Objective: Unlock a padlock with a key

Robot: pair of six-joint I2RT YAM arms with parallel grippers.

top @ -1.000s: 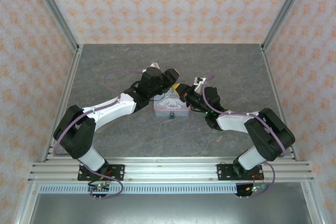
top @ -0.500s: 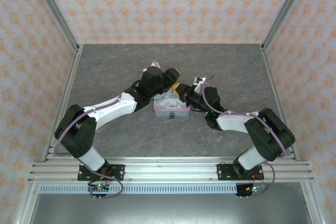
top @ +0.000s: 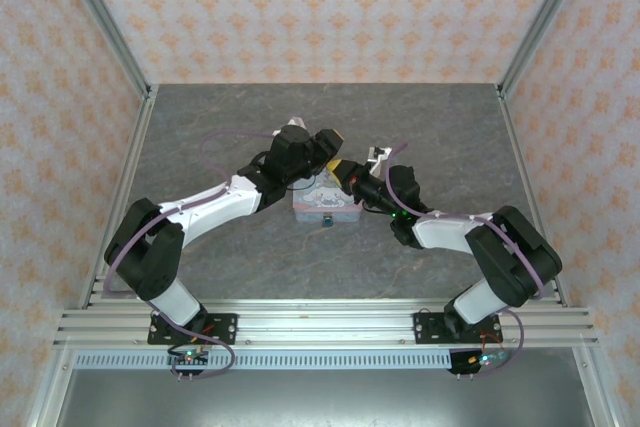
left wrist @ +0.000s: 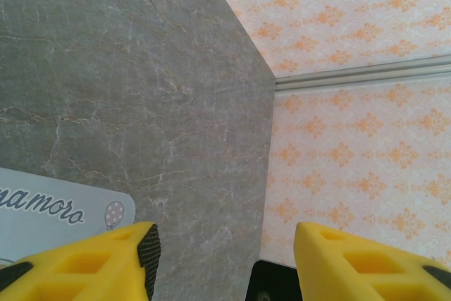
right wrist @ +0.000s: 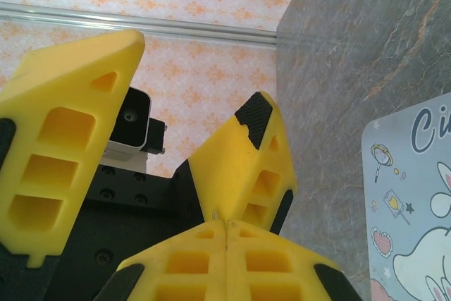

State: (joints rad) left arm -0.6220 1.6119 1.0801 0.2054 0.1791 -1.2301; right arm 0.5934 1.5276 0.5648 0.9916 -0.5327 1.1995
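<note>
Surroundings: grey marble-look worktop (top: 250, 257), boxed in by orange-patterned wallpaper walls (top: 330, 7) and aluminium frame rails (top: 320, 325).
Padlock: tiny blue-teal padlock (top: 328, 220) touching the middle of the near side of the pastel pink-blue cartoon-printed tin box (top: 326, 205), the side facing the arm bases. It is too small to tell which way it points or how its long axis runs.
Tin box: lies flat mid-worktop, its long sides running left to right.
Left pincer (left wrist: 225, 241): released, yellow tips standing apart near the box's far edge, grasping nothing; one tip sits in front of the lid's edge.
Right pincer (right wrist: 225, 223): clenched, yellow tips pressed flat together above the middle of the box's far edge. A thin pale sliver (right wrist: 215, 211) shows at the seam, too small to identify.
In the way: the left pincer's fingers (right wrist: 70, 139) crowd just ahead of the right pincer.
Writing: "namoro" in dark script on the lid from the left wrist; "Ci" beside a white cartoon rabbit from the right wrist.
</note>
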